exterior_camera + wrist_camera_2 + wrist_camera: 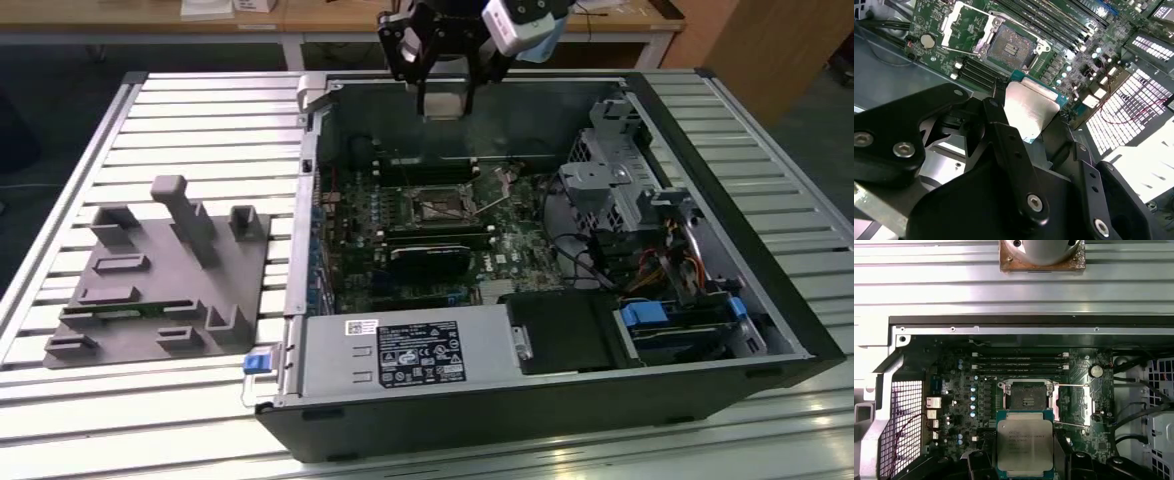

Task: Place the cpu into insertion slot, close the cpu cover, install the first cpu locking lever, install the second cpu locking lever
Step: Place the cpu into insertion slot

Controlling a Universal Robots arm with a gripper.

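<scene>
Exterior view: pincer (pixel 447 100) hangs over far wall of open computer case (pixel 534 400) on slatted surface (pixel 200 130). Arm cut off at frame edge; what pincer grips too small to tell here. Insertion slot (pixel 441 205) sits mid-motherboard.

Second wrist view: pincer clamps cpu (pixel 1030 111) by two opposite edges. Black fingers (pixel 1004 145) hide part of chip. Slot bare, cpu cover (pixel 990 35) swung open beside it.

First wrist view: cpu held above board, near slot, not in it. One chip edge cut off by frame.

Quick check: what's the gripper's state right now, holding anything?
Gripper: shut on the cpu; the insertion slot is empty.
</scene>
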